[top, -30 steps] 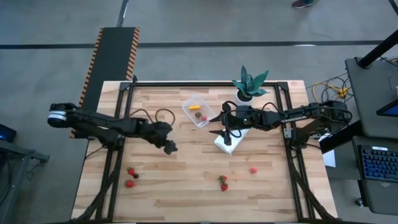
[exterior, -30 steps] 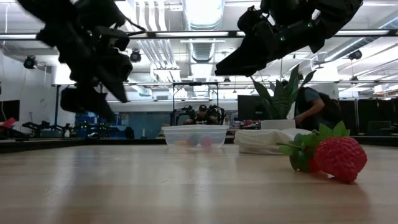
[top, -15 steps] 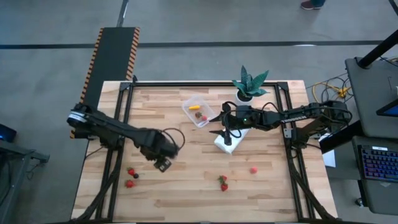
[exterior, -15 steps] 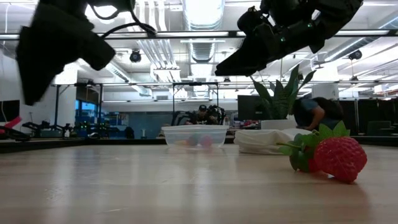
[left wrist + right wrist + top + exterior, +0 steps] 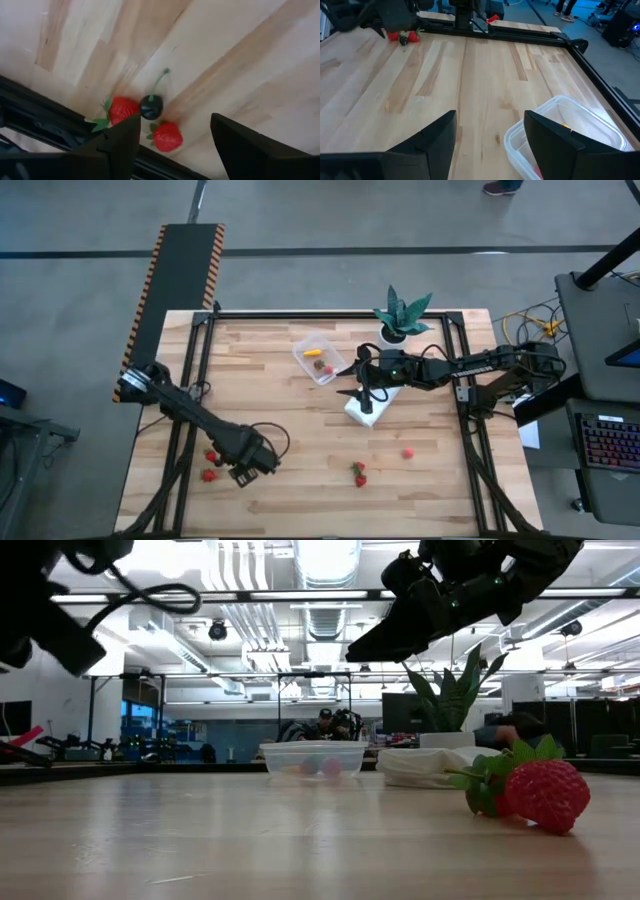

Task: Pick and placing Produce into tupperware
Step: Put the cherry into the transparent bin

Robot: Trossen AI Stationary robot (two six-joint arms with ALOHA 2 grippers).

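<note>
The left gripper (image 5: 243,472) has swung from the table's middle down to 8 o'clock, jaws wide and empty, over three fruits (image 5: 150,122). It looks set to grab one. The tub (image 5: 318,357) sits at 12 o'clock. The right gripper (image 5: 352,381) waits beside it, open and empty.

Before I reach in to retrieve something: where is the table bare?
Bare wood lies between the left gripper and the strawberries at the near edge, and behind the left gripper up to the tupperware. It is crowded around the right gripper, white cloth and plant.
</note>
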